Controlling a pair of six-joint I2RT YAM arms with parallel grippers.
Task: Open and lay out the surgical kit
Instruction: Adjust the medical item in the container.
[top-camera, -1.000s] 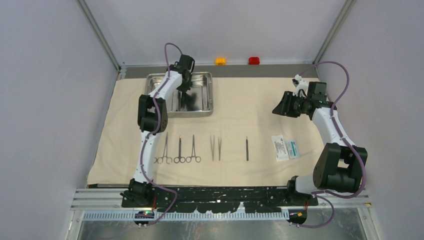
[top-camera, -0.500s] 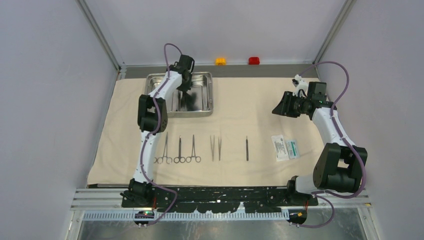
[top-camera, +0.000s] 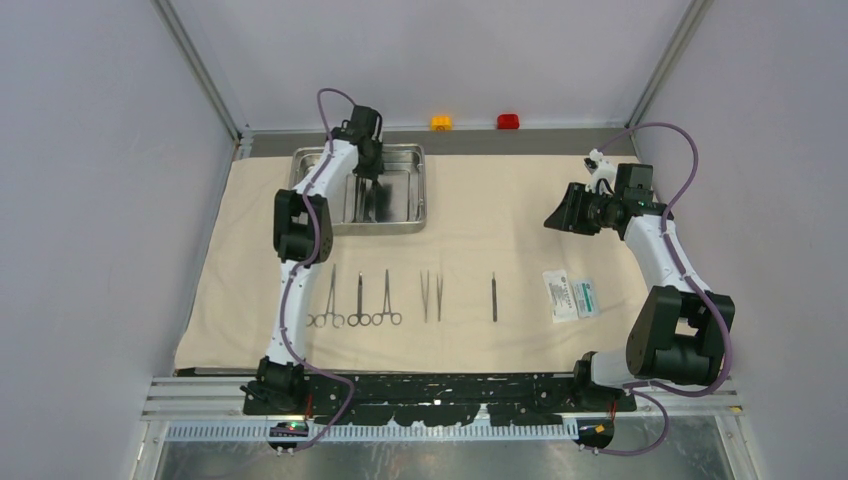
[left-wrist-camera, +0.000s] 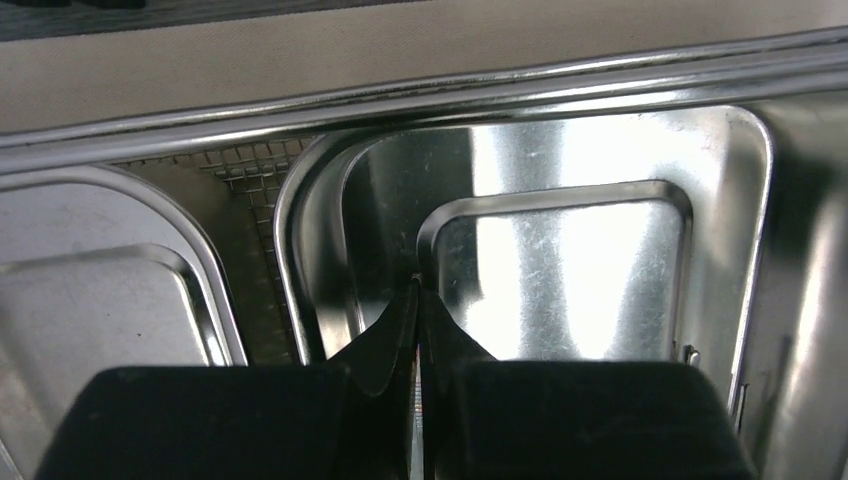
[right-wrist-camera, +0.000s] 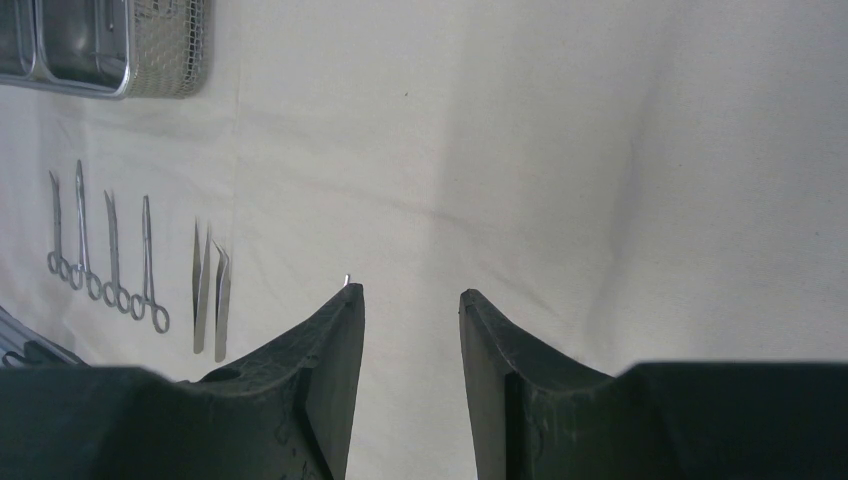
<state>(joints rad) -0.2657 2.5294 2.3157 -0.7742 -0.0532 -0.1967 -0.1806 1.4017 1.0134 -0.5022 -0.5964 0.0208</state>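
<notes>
The beige cloth wrap (top-camera: 500, 210) lies spread flat over the table. At its far left stands the steel two-compartment tray (top-camera: 400, 215), with my left gripper (top-camera: 366, 172) above it. In the left wrist view that gripper (left-wrist-camera: 417, 285) is shut, tips over the tray's right compartment (left-wrist-camera: 560, 270); a tiny glint shows at the tips, and I cannot tell if anything is held. Four ring-handled instruments (top-camera: 358, 300), two tweezers (top-camera: 431, 295), a thin straight tool (top-camera: 494, 297) and a white-and-green packet (top-camera: 570, 296) lie in a row. My right gripper (top-camera: 553, 220) (right-wrist-camera: 408, 293) hangs open above bare cloth.
An orange button (top-camera: 441, 122) and a red button (top-camera: 508, 121) sit at the back edge beyond the cloth. Wire mesh (left-wrist-camera: 250, 170) shows between the tray compartments. Grey walls close in both sides. The black arm rail (top-camera: 440, 388) runs along the near edge.
My left gripper has shifted a little sideways above the tray, jaws staying shut. The right arm has not moved.
</notes>
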